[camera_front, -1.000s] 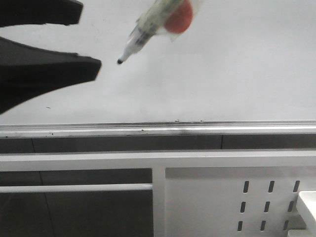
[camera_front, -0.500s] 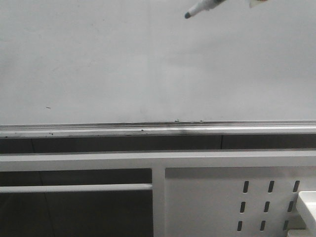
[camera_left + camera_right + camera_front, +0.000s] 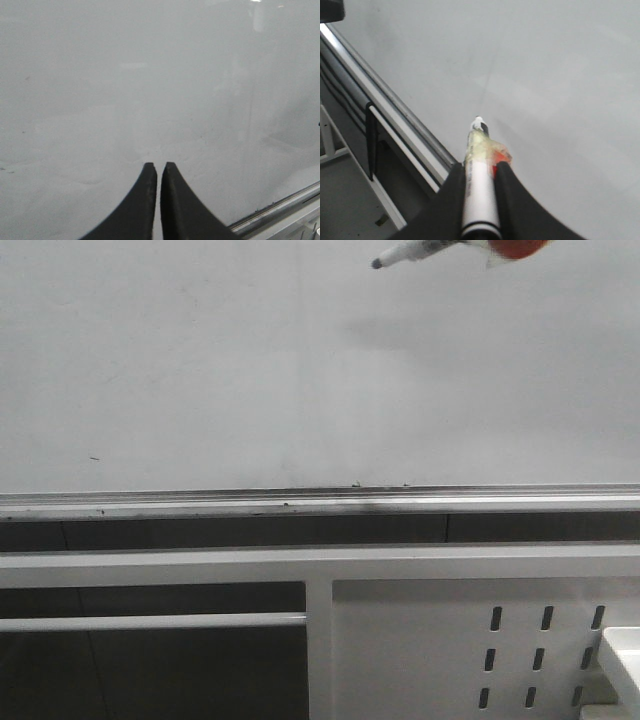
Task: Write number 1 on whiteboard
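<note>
The whiteboard (image 3: 250, 370) fills the upper half of the front view, its silver ledge (image 3: 300, 502) running along the bottom edge. The number 1 is out of view; the board that shows carries only faint specks. My right gripper (image 3: 480, 167) is shut on the white marker pen (image 3: 480, 195), whose dark tip (image 3: 480, 121) points at the board (image 3: 545, 75). A red blob (image 3: 500, 159) sits by one finger. In the front view only the pen's tip (image 3: 378, 263) and the blob (image 3: 515, 248) show, at the top right. My left gripper (image 3: 159, 166) is shut and empty, facing the board (image 3: 150, 75).
Below the ledge runs a white metal frame (image 3: 320, 565) with a slotted panel (image 3: 545, 650) at the lower right and a thin white bar (image 3: 150, 621) at the lower left. A white object's corner (image 3: 625, 650) shows at the right edge. The ledge (image 3: 280, 207) also crosses the left wrist view.
The marker pen has risen up and to the right, now nearly out of the front view's top. My left gripper, open at the left edge a second ago, has left the front view.
</note>
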`<action>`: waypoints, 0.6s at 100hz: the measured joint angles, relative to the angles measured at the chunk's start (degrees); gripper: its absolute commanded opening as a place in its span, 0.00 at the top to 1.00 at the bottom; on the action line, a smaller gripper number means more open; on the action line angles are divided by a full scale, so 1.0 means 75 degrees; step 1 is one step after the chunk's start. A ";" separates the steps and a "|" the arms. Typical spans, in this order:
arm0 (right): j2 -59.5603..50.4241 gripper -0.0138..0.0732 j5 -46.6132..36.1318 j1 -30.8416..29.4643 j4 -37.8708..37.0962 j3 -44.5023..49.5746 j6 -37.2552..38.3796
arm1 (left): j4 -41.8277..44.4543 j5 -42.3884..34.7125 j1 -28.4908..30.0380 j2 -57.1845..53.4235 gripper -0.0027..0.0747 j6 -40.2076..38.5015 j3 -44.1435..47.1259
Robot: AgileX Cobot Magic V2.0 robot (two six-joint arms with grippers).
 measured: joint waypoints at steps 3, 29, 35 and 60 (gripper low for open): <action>0.0091 0.92 -0.0117 -0.0081 0.0000 0.0000 0.0000 | -0.0017 0.0000 0.0000 0.0000 0.99 0.0000 0.0000; 0.1105 0.92 -0.1279 -0.0145 0.0000 0.0000 0.0012 | -0.0049 0.0000 0.0000 0.0370 0.99 0.0000 0.0000; 0.1269 0.92 -0.1525 -0.0161 0.0000 0.0000 0.0012 | -0.0049 -0.0097 0.0000 0.0498 0.99 0.0000 0.0017; 0.1396 0.92 -0.1751 -0.0161 -0.0117 -0.0103 -0.0003 | -0.0049 -0.1056 0.0000 0.0754 0.99 0.0000 0.0017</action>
